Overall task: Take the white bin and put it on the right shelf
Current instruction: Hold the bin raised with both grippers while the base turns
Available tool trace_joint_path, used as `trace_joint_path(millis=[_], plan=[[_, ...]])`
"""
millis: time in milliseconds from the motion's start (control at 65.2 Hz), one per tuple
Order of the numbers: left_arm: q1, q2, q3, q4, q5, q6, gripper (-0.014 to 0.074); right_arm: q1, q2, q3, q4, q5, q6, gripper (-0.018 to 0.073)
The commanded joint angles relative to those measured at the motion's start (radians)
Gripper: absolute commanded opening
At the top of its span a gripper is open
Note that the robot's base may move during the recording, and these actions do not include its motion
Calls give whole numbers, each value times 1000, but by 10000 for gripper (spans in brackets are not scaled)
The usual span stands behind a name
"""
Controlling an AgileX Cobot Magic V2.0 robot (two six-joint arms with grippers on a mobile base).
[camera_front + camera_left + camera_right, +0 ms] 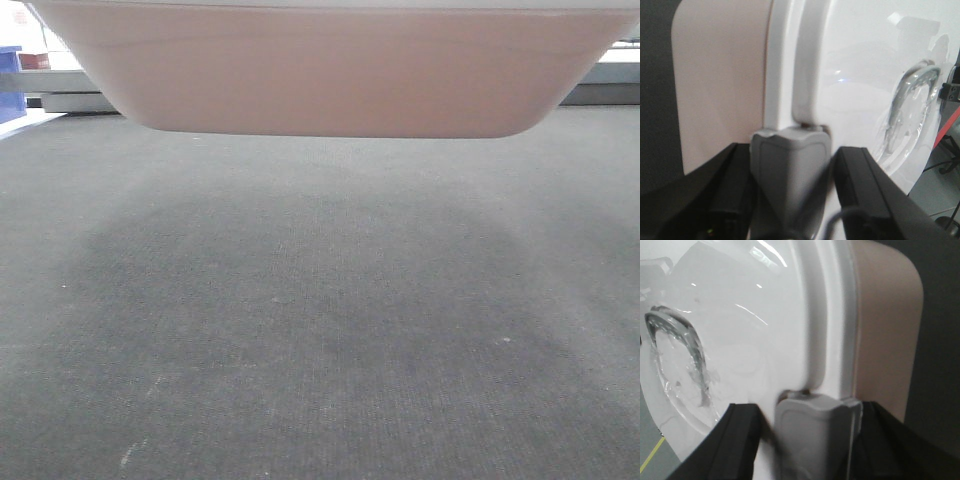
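White bin hangs between the claws, off the floor, left claw and right claw each clamped on a grey end latch between its fingers; carry level, both arms matched, right shelf not in view.

**White bin: lidded, level, clear of the floor**

The white bin is a large translucent pinkish-white tub with rounded lower corners and walls that taper to a flat base. It sits level, base down, wholly above the dark grey carpeted floor and not touching it. A broad soft shadow lies on the floor directly beneath it. The glossy white lid is on, its rim overlapping the tub's edge. A curved ridge is moulded into the lid top. A grey left-end clip stands at the lid edge, with a matching grey right-end clip at the opposite end
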Motion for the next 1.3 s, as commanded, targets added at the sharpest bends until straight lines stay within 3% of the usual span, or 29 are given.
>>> trace_joint_path(millis=[0,1288], plan=[[-23,-31,-36,-162,40,4,176,16,-30,-39,192,133,-10,328],[-23,-31,-36,-162,40,4,176,16,-30,-39,192,132,-10,328]])
